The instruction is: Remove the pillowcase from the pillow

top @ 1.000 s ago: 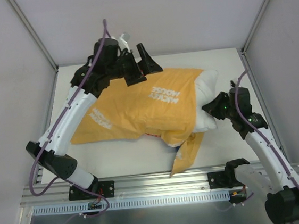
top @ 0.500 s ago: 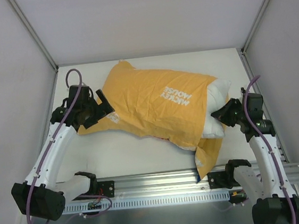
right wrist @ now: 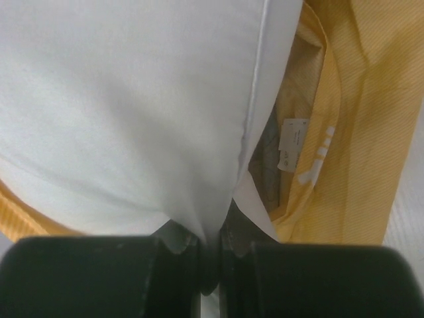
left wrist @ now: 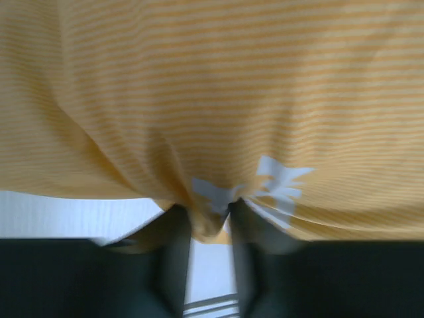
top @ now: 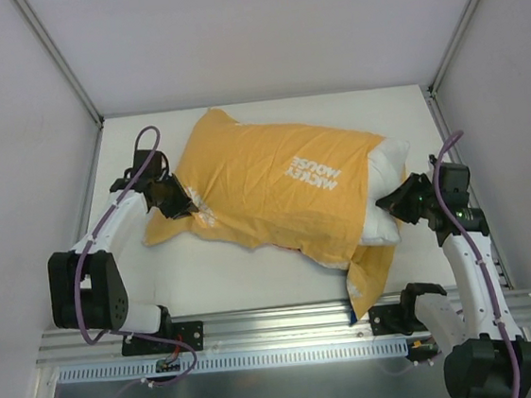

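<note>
Shrouding pillowcase [top: 274,189], pillow [top: 387,162] perhaps half-hidden.

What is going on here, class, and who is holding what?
The left gripper is shut on a fold of the orange-yellow pillowcase at its left end. The right gripper is shut on the exposed end of the white pillow, which sticks out at the right. Most of the pillow is inside the case, so removal is not yet done.

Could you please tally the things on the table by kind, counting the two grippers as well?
Orange-yellow fabric pillowcase with white lettering: 1
Plump white pillow: 1
Black two-finger grippers: 2, namely the left gripper and the right gripper
Total: 4
</note>
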### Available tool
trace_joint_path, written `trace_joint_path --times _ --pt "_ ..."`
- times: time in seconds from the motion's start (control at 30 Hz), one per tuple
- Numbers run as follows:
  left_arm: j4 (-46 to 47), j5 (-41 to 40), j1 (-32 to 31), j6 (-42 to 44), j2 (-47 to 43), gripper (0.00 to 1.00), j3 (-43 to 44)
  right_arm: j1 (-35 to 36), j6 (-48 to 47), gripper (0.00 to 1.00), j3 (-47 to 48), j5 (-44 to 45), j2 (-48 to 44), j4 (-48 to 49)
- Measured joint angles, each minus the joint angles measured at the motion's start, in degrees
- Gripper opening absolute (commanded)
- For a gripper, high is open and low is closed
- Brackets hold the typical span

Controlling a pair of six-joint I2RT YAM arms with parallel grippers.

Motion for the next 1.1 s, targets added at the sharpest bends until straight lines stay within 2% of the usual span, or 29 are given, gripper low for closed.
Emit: trace_joint_path --times 0.03,0.2,0.37,0.63,0.93,0.97,1.03,1.07,1.1 --pt "0.3 0.6 0.0 0.1 0.3 0.00 -0.5 -0.1 -0.1 0.01 0.1 -0.2 0.1 0.0" --pt "1.3 1.6 0.0 0.1 -1.8 0.00 -0.8 -2.1 -0.6 0.01 1.8 -2.0 1.4 -0.3" --pt "1.4 2.2 1.6 -0.7 -7.9 0.00 -0.9 -7.0 -0.7 0.01 3.4 -4.9 2.6 -1.2" --pt "-1.1 11.5 12.3 -4.0 -17.9 0.00 -3.3 -16.9 5.6 0.01 8.8 -15.7 3.6 -3.9" --pt "-4.2 13.3 20.7 -7.8 -22.9 0.00 -5.0 -17.9 10.2 0.01 10.9 -19.1 3.6 -3.8" --pt "-4.2 13.2 20.9 -8.0 -23.4 0.04 -5.1 -18.0 10.3 0.01 10.8 -19.2 3.6 -3.6" --pt "-4.2 12.6 21.1 -7.8 -25.0 0.27 -5.4 -18.0 10.7 0.01 9.6 -19.5 3.4 -2.0" --pt "-4.2 11.5 21.4 -7.4 -25.8 0.51 -5.5 -18.0 10.7 0.01 8.7 -19.2 3.3 -1.0" --pt "-4.1 10.7 22.1 -7.1 -26.5 0.63 -5.5 -18.0 10.7 0.01 7.7 -18.4 3.2 -0.1"
